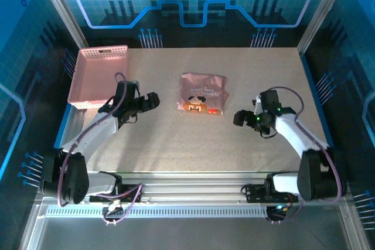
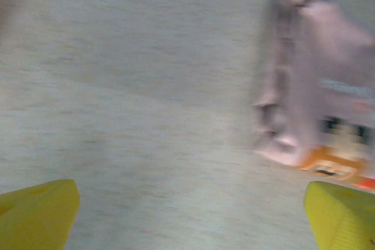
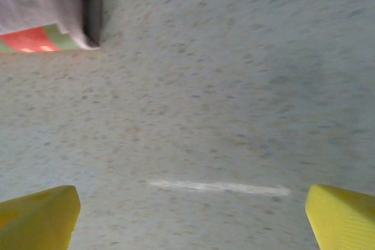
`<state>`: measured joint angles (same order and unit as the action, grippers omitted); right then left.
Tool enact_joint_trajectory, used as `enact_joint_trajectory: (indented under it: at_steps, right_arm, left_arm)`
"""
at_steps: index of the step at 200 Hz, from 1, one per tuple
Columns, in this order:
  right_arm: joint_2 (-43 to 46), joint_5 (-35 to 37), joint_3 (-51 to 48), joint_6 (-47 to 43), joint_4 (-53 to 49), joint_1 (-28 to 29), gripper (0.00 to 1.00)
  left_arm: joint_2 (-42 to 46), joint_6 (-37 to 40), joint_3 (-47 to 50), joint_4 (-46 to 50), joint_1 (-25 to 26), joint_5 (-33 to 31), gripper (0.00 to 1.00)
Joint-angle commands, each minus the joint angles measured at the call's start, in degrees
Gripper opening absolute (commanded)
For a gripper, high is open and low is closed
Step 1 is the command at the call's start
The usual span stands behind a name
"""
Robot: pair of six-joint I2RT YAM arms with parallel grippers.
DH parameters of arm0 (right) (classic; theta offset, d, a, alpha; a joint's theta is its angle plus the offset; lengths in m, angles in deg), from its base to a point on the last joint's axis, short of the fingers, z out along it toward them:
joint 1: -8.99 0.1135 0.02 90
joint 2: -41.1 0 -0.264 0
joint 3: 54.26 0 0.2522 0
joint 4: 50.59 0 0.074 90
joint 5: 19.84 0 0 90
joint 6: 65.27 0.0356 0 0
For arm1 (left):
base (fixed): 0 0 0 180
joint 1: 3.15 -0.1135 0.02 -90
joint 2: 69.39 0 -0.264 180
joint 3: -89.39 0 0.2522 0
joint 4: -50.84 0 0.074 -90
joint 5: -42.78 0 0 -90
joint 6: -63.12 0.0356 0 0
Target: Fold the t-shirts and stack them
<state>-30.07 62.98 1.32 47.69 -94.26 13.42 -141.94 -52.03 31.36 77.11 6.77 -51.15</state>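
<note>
Item: soft dusty-pink fabric t-shirt with pixel-style chest print, lying folded, print upward, at the centre of the speckled beige table, folding judged complete, stacking possibly outstanding; left gripper and right gripper flank it, fingers apart, empty.

You have the t-shirt lying near the middle of the table, with the basket at the far left, seemingly right on the table's edge. Your left gripper sits between basket and t-shirt. Your right gripper sits right of the t-shirt, slightly nearer you.
</note>
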Motion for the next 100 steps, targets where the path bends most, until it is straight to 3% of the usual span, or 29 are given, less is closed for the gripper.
enact_joint_trajectory:
  at_steps: [1, 36, 52, 85, 100]
  right_arm:
    - [7.0, 13.01, -2.97, -5.87, 10.91, -1.99, 1.0]
    - [15.2, 19.65, -15.52, -7.55, 30.26, -7.42, 1.0]
    - [16.67, 18.97, -21.53, -7.31, 40.16, -10.09, 1.0]
    - [13.25, 16.43, -26.33, -8.61, 55.78, -11.28, 1.0]
    - [8.47, 17.17, -27.71, -8.46, 63.67, -10.83, 1.0]
  left_arm:
    - [6.26, 8.85, 5.8, -13.46, -2.48, -15.09, 0.99]
    - [8.77, 17.06, 19.89, -37.37, -3.72, -20.7, 0.99]
    - [6.36, 19.06, 23.01, -44.76, -3.93, -20.77, 0.99]
    - [-4.41, 23.22, 25.93, -60.02, -4.5, -18.18, 0.99]
    - [-7.08, 24.79, 23.96, -60.19, -4.81, -17.13, 0.99]
